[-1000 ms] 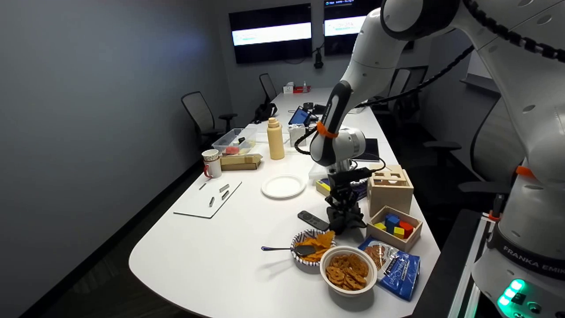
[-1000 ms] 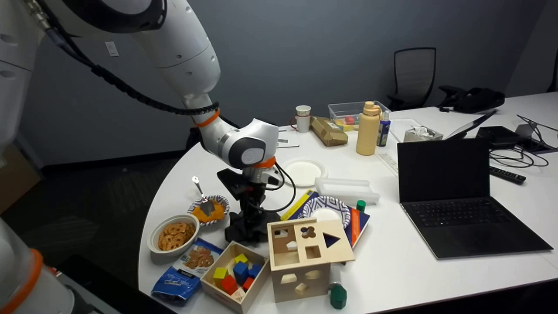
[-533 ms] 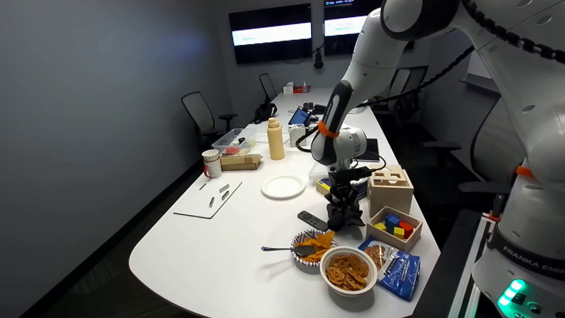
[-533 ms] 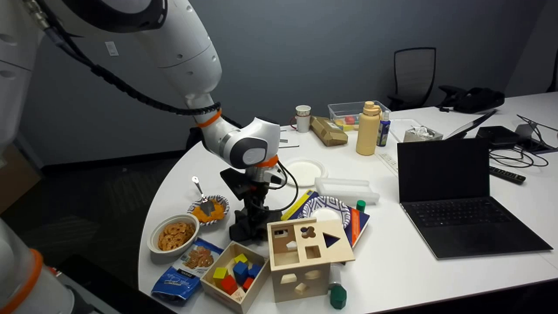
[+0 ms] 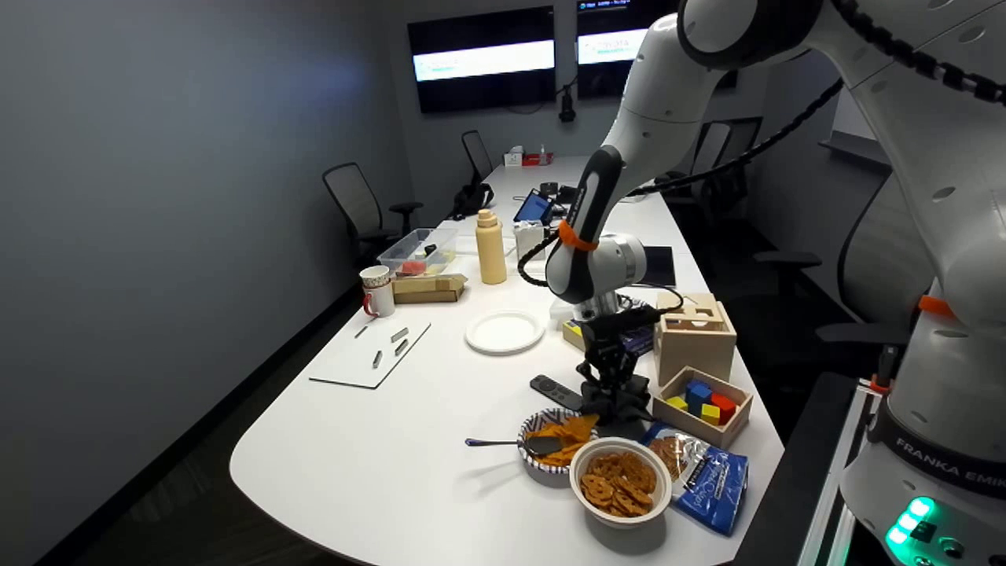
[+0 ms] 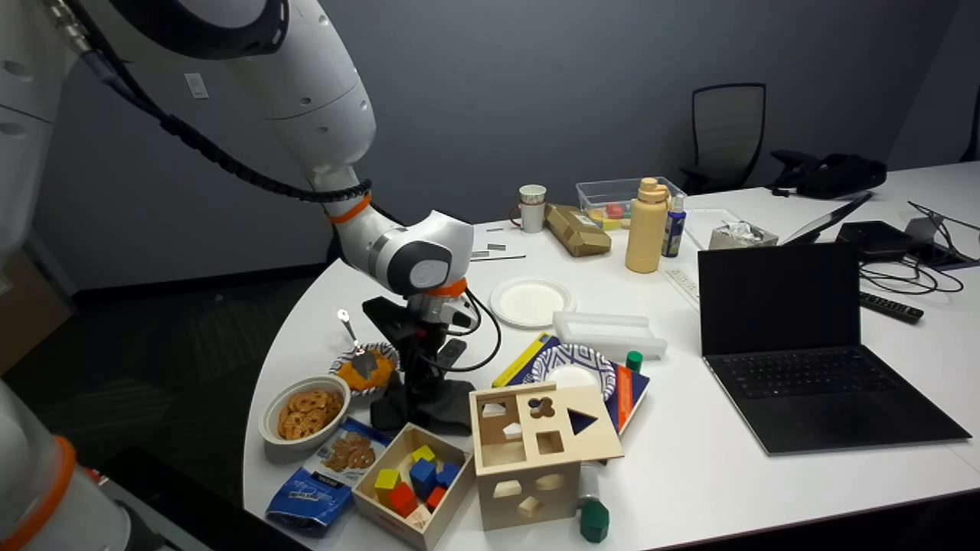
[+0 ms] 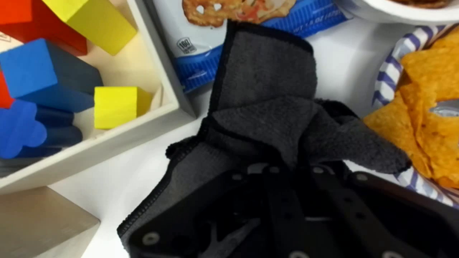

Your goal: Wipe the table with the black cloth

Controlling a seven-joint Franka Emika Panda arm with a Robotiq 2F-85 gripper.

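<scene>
The dark grey cloth with black edging (image 7: pixel 265 68) lies bunched and folded on the white table (image 5: pixel 377 464). It also shows in both exterior views (image 5: pixel 617 402) (image 6: pixel 425 409). My gripper (image 7: pixel 296 168) points down and is shut on the cloth, which is pinched up between its fingers. The gripper is low over the table in both exterior views (image 5: pixel 611 376) (image 6: pixel 419 379). In the wrist view one flap overlaps the edge of the blue snack bag (image 7: pixel 200 68). Another flap reaches over the rim of the chip bowl (image 7: pixel 389 73); I cannot tell whether it touches. The fingertips are partly hidden in cloth folds.
A wooden block tray (image 6: pixel 383 505) and a wooden shape sorter (image 6: pixel 528 490) stand close beside the cloth. A pretzel bowl (image 5: pixel 621 519), a spoon (image 5: pixel 491 442) in the chip bowl, and a remote (image 5: pixel 556 391) are near. A white plate (image 5: pixel 504 332) lies farther off.
My gripper shifts slightly away, then comes back with the cloth toward the snack bag and block tray. The wrist tilts a little. The gripper stays shut on the cloth.
</scene>
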